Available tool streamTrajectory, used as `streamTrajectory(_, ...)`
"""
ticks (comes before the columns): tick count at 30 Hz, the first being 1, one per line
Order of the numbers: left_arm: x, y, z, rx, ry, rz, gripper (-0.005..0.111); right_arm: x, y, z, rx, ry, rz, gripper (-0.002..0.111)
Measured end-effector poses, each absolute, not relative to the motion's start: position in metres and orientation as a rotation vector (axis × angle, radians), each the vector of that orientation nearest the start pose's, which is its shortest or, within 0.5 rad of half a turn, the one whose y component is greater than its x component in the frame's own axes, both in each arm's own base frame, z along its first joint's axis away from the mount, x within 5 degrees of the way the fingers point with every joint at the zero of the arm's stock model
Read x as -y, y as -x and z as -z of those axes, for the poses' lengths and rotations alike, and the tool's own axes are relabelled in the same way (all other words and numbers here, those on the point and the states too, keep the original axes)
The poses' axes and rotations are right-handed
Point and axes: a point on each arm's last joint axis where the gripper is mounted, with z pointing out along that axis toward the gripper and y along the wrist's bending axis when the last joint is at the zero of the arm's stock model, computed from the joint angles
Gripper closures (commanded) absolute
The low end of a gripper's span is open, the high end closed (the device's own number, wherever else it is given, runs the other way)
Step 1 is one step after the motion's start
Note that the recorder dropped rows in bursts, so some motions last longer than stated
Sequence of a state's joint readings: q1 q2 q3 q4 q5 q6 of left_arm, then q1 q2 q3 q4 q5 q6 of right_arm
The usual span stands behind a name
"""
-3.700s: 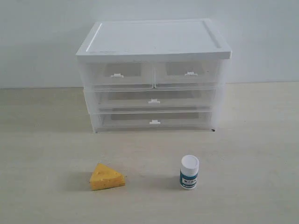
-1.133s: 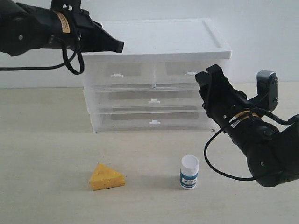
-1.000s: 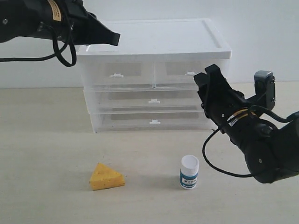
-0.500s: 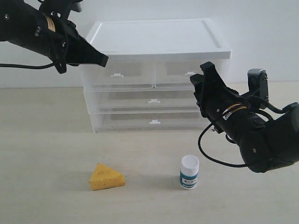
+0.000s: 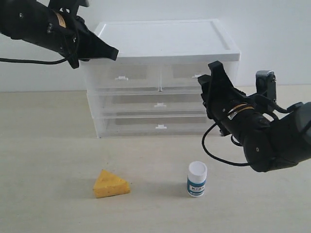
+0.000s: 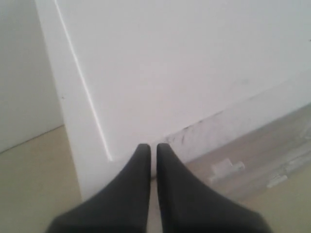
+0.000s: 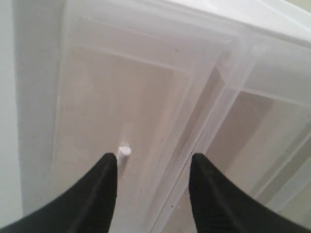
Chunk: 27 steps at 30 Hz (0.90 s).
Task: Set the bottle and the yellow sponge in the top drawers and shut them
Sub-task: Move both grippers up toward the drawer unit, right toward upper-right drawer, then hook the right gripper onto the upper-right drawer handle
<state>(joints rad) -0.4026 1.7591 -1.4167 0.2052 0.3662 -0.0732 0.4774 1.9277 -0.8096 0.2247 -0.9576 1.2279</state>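
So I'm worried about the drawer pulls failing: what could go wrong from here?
The open right gripper has the small white tab handle of a translucent top drawer off-centre, beside one finger; closing may miss it. The shut left gripper hovers at the top corner of the white plastic cabinet and might knock it.

**Top drawers closed, items outside**

The left gripper, jaws together, hovered at the cabinet's upper left corner; the right gripper, jaws apart, faced its front. Yellow sponge and bottle sat apart on the table.
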Motion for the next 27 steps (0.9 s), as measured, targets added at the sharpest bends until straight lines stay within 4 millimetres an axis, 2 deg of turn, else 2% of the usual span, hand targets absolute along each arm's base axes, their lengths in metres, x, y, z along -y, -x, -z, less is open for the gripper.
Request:
streamTrajectory(6,0.16,-0.39,-0.294,-2.082,-0.522,0.099,0.103,-0.158,-0.342,-0.16,-1.54,-0.966,-1.247,0.066)
streamTrajectory(15,0.161,-0.391,-0.293,-2.077,-0.522,0.101,0.103,-0.157,-0.345,-0.165,-1.457,-0.987,-1.299,0.066)
streamTrajectory(24,0.161,-0.391,-0.293,-2.075,-0.521,0.102,0.103,-0.166,-0.353,-0.172,-1.487,-0.961,-1.328,0.067)
streamTrajectory(25,0.161,-0.391,-0.293,-2.075,-0.521,0.102,0.103,-0.167,-0.353,-0.173,-1.49,-0.952,-1.333,0.071)
streamTrajectory(27,0.161,-0.391,-0.293,-2.075,-0.521,0.102,0.103,-0.169,-0.353,-0.174,-1.49,-0.945,-1.34,0.09)
